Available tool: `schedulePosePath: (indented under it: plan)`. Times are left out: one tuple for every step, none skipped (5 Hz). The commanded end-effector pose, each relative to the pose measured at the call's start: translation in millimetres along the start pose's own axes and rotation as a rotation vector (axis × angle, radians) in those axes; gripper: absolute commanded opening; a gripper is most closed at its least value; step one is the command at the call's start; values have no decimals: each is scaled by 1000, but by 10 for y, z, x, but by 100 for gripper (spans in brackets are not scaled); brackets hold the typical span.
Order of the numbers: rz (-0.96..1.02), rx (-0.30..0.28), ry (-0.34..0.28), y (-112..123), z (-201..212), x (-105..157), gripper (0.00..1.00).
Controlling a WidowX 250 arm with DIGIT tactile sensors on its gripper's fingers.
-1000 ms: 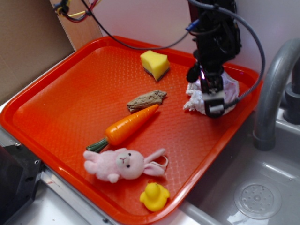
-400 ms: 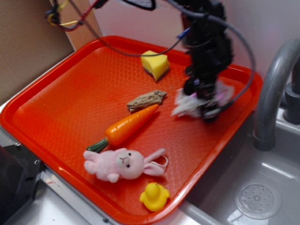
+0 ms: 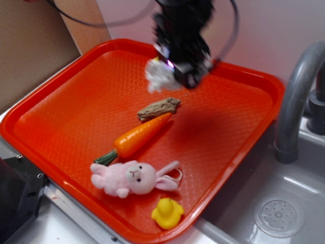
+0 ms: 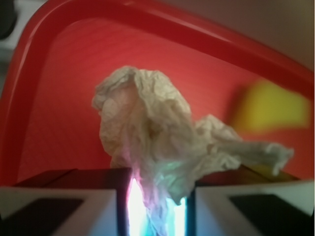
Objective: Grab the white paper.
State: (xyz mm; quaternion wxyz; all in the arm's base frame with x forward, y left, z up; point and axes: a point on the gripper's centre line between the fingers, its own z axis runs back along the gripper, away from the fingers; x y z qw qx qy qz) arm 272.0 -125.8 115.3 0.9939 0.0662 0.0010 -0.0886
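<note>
The white paper [image 3: 158, 75] [image 4: 157, 132] is a crumpled wad hanging in the air above the back of the orange tray [image 3: 61, 112]. My gripper [image 3: 175, 71] [image 4: 157, 206] is shut on it, its two fingers pinching the lower end of the wad while the rest bulges out in front. In the exterior view the arm and paper are blurred by motion and stand over the spot where the yellow sponge lay. The sponge [image 4: 270, 107] shows only as a yellow blur at the right of the wrist view.
On the tray lie a brown wood-like piece [image 3: 159, 108], a toy carrot [image 3: 139, 136], a pink plush bunny [image 3: 133, 178] and a yellow duck [image 3: 167, 212]. A grey faucet [image 3: 297, 91] and sink [image 3: 274, 203] are at the right.
The gripper has lifted the paper off the tray's right rear and carried it left, toward the back middle. It now hides the yellow sponge in the exterior view.
</note>
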Motion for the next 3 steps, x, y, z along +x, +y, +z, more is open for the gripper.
schedulePosePath:
  plan:
    - [310, -18, -107, 217, 836, -414, 0]
    - [318, -1, -147, 380, 1097, -599, 0]
    - [259, 16, -129, 497, 1111, -658, 0]
